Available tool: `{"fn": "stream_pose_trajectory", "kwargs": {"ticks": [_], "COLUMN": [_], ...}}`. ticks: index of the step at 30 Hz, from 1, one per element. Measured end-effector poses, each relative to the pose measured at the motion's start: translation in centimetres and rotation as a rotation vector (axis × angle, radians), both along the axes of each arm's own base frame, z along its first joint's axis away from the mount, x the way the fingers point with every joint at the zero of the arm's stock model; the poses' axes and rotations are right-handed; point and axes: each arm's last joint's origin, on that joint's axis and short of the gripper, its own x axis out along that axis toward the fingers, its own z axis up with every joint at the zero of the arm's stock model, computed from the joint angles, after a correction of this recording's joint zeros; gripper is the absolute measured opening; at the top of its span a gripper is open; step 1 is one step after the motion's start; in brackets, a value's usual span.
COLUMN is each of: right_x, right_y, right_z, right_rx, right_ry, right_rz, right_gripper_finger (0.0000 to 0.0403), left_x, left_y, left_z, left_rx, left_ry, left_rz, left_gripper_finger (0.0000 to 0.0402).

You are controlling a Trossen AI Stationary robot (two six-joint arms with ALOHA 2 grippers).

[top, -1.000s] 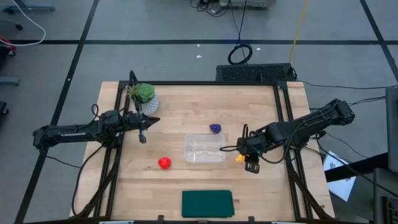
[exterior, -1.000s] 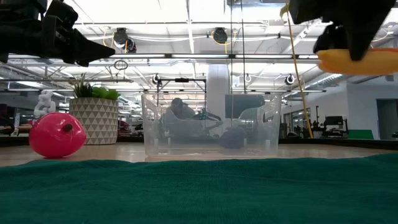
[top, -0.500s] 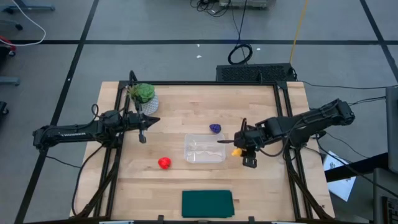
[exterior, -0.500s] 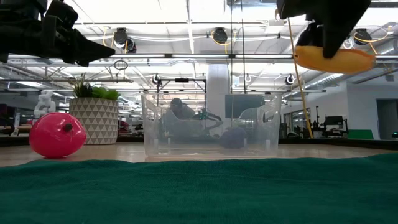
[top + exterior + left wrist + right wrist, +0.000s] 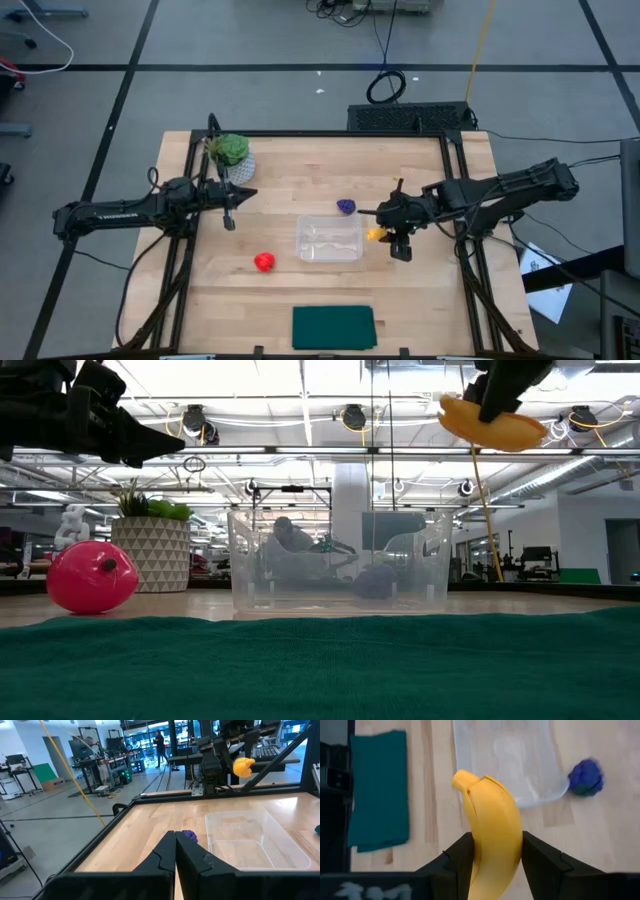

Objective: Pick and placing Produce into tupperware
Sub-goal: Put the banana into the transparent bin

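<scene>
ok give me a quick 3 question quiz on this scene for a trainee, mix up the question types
1. True or false: the banana already lies inside the tupperware.
2. Which piece of produce sits on the table nearest the left gripper?
A. the purple piece
B. the red fruit
C. the banana
3. Fill in: the right gripper is shut on the ____.

Key
1. False: it is held in the air beside the tupperware, which holds nothing.
2. B
3. banana
</scene>
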Motion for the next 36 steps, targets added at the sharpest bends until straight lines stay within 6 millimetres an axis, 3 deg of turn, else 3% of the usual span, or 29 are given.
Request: {"fn": "stream_pose_trajectory", "kwargs": {"ticks": [16, 36], "right_x": [0.6, 0.9], "right_y": [-2.3, -3.1], "right_z": [0.5, 0.6], "right_rx": [-0.023, -0.017], "right_ry": [-0.066, -0.091], "right_rz": [-0.044, -0.046], "right_gripper_finger": [0.0137, 0.0137], "left_x": [0.0, 0.0], "left_y": [0.0, 0.0], "left_z": [0.0, 0.0], "left_rx": [0.0, 0.0], "left_ry": [-0.001, -0.001], "left_rz": [0.0, 0.0], "left_gripper_finger": [0.0005, 0.0005]}}
